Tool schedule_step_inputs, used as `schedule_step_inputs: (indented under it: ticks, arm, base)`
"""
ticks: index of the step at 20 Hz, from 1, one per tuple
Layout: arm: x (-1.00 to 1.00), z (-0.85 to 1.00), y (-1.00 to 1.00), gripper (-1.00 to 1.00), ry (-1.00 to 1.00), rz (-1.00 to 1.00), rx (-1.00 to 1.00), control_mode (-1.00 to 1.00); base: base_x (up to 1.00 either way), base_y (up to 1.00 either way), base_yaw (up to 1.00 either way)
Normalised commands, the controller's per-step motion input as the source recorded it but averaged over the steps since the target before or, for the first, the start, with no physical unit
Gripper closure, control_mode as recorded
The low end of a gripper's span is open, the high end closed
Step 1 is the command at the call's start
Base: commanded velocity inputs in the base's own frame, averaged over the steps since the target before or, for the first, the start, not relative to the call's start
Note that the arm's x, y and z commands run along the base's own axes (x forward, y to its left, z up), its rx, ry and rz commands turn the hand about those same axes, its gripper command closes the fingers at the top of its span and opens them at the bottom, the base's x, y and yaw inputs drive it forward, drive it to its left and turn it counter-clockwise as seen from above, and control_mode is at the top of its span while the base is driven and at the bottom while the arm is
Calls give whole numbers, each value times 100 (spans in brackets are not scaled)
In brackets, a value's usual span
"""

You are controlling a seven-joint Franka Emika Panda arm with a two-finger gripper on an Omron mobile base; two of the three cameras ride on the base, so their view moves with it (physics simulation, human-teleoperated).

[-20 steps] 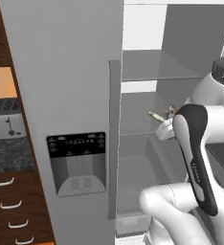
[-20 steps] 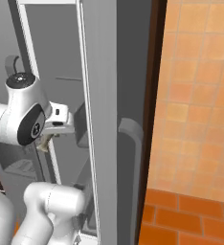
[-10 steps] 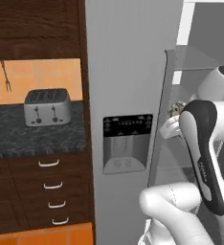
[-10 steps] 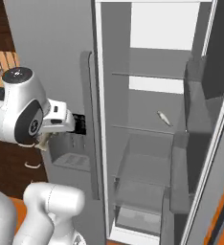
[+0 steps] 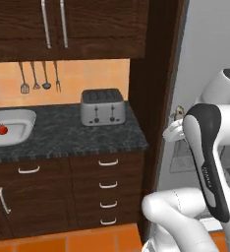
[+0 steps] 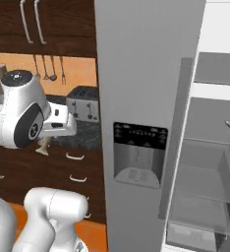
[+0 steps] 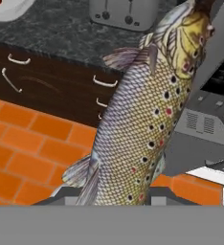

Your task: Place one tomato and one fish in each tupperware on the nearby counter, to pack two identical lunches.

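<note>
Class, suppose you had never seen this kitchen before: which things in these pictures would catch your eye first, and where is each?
A large spotted, silvery-brown fish runs up the middle of the hand view, gripped in the tool at the bottom edge. On the black marbled stone counter stands a steel four-slot toaster, with a small red tomato in a pale shallow tub at the left. In the right base view, a tall grey fridge door with a dark dispenser panel dominates.

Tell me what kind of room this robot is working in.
A home kitchen, by the look of it: a steel toaster on a black stone counter, utensils hanging on the wall, and a tall grey fridge.
</note>
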Motion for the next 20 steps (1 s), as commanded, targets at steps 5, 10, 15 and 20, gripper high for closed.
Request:
schedule_step_inputs:
  ticks: [5, 10, 15, 20]
  arm:
    - [0, 0, 0, 100, 0, 0, 0, 100]
    - [0, 0, 0, 100, 0, 0, 0, 100]
    - [0, 0, 0, 100, 0, 0, 0, 100]
    - [0, 0, 0, 100, 0, 0, 0, 100]
  base:
    - [5, 100, 0]
    - [22, 100, 0]
    - [74, 100, 0]
    - [87, 78, -6]
